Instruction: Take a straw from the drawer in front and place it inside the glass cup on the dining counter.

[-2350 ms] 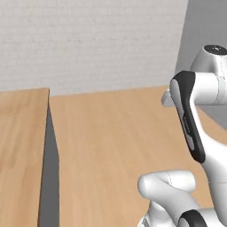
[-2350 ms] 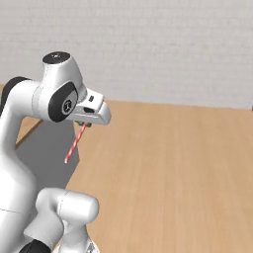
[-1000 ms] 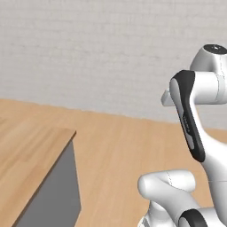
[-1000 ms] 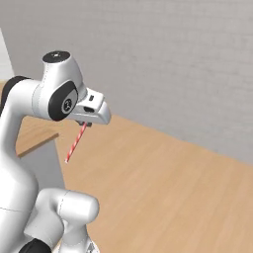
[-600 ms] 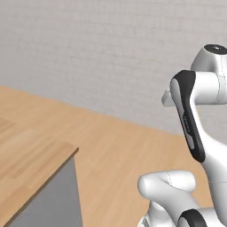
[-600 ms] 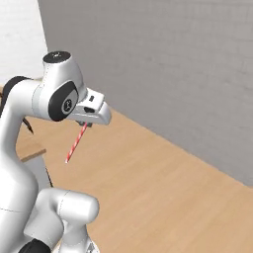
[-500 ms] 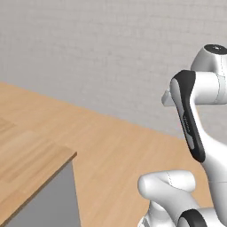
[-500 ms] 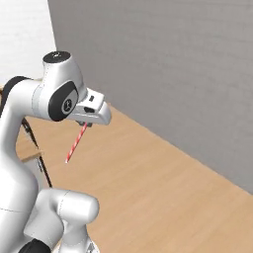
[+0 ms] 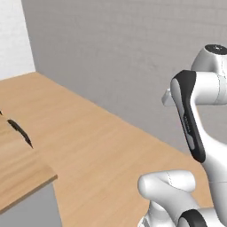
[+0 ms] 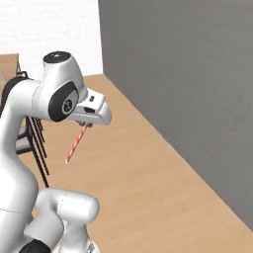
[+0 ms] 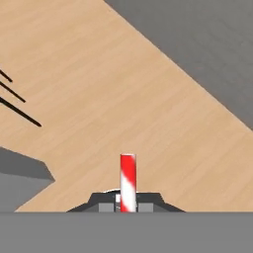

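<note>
The pincer [image 10: 85,123], clamped on the straw [image 10: 75,143], holds it slanting steeply down, apparently lower-left.

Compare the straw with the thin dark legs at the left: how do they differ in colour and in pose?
The straw has red and white stripes; the thin legs are plain black. The straw hangs slanted from the shut tool, off the floor; the legs run down towards the wooden floor. Both are slim and straight.
</note>
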You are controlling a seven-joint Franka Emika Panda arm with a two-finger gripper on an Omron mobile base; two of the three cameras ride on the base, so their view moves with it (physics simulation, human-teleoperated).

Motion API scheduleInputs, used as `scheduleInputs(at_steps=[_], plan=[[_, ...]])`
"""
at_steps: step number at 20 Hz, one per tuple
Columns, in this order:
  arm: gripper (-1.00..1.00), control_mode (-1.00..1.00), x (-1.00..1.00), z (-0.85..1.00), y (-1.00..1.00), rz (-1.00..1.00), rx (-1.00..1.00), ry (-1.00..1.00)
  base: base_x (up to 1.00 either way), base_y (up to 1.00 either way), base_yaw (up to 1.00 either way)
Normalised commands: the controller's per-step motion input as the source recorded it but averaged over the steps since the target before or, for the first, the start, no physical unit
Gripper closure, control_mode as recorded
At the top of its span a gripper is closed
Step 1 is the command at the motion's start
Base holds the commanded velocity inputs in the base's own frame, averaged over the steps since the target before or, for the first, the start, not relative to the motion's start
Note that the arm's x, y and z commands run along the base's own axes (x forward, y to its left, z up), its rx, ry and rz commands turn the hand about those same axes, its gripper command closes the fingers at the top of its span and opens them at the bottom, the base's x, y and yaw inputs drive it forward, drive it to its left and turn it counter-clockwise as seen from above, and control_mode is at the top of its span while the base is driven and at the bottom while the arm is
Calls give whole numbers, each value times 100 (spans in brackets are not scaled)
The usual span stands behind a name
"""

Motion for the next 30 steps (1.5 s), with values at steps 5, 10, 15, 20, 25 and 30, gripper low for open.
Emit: scheduleInputs(at_steps=[5,10,15,20,25,30], plan=[[100,100,0,0,0,0,0,0,91,-60,53],[100,100,0,0,0,0,0,0,92,-57,53],[100,100,0,0,0,0,0,0,88,-58,53],[100,100,0,0,0,0,0,0,85,-58,53],[100,100,0,0,0,0,0,0,87,-57,53],[100,100,0,0,0,0,0,0,83,-57,54]])
